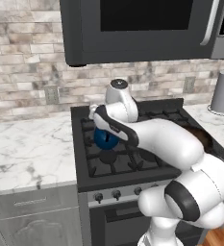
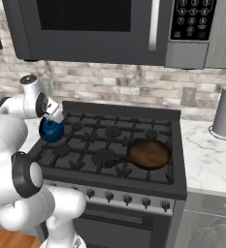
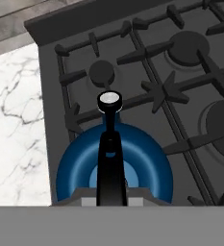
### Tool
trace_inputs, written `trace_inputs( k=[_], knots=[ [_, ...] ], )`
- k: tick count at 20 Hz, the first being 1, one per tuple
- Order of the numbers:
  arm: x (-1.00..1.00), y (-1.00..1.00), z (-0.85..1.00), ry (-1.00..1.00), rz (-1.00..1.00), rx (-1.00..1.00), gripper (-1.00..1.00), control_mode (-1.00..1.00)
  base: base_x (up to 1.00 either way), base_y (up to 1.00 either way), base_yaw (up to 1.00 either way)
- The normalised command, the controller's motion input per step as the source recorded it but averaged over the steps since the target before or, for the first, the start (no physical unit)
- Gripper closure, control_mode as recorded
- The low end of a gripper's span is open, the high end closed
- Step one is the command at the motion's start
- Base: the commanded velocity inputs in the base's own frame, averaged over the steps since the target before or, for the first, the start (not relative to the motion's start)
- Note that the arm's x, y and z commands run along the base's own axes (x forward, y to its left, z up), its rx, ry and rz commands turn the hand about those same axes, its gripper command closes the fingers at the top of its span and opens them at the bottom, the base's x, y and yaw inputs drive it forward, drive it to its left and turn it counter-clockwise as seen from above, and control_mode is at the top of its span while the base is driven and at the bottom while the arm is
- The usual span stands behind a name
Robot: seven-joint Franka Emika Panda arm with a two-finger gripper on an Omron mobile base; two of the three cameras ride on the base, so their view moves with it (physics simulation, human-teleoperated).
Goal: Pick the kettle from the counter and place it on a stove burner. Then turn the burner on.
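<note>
The kettle (image 3: 114,163) is held by its black handle in the closed gripper (image 2: 53,117), above the stove's left grates, with a stove burner (image 3: 102,72) at 12 o'clock and the worktop (image 3: 15,125) at 9 o'clock.

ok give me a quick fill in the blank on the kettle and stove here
1. The gripper is shut on the kettle's black ____.
2. The kettle is over the ____ side of the stove, by the counter.
3. The frying pan is ____ in colour.

Missing words: handle; left; brown
</note>
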Motion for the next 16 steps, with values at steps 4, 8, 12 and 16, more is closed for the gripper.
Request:
trace_inputs(
  k=[4, 8, 12, 16],
  knots=[
    [0.05, -0.03, 0.0, 0.21, 0.0, 0.0, 1.0, -1.0, 0.0, 0.0, 0.0],
    [0.02, 0.0, -0.06, 0.02, 0.0, -0.02, 1.0, -1.0, 0.0, 0.0, 0.0],
    [0.03, -0.04, -0.21, 0.0, 0.0, -0.04, 1.0, -1.0, 0.0, 0.0, 0.0],
    [0.0, -0.09, -0.28, 0.0, 0.0, -0.03, 1.0, -1.0, 0.0, 0.0, 0.0]
  ],
)
